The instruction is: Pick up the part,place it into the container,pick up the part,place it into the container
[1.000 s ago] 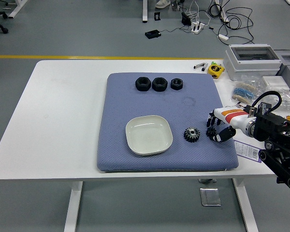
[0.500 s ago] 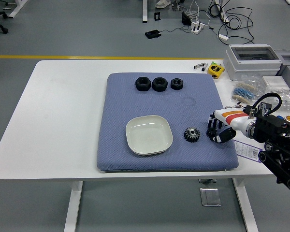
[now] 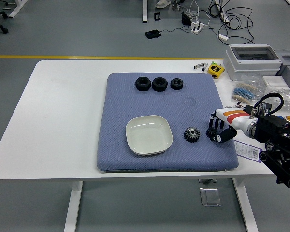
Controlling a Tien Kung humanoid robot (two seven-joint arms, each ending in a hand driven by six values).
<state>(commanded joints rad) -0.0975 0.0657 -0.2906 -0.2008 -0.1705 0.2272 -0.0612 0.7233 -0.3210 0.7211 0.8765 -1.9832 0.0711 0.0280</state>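
My right hand (image 3: 221, 129) sits at the right of the frame, over the blue mat's (image 3: 121, 96) right edge, fingers loosely curled and holding nothing. The gear (image 3: 192, 134) lies on the mat just left of my fingertips, right of the bowl (image 3: 149, 135) at centre frame. The bowl looks empty, so I judge nothing is placed yet. Three black nuts (image 3: 159, 83) wait in the upper middle.

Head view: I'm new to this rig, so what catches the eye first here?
The blue mat in the table's middle, with a white dish near its front. Right of the dish lies a black gear, the right hand just beside it. Three black nuts line the mat's far edge.
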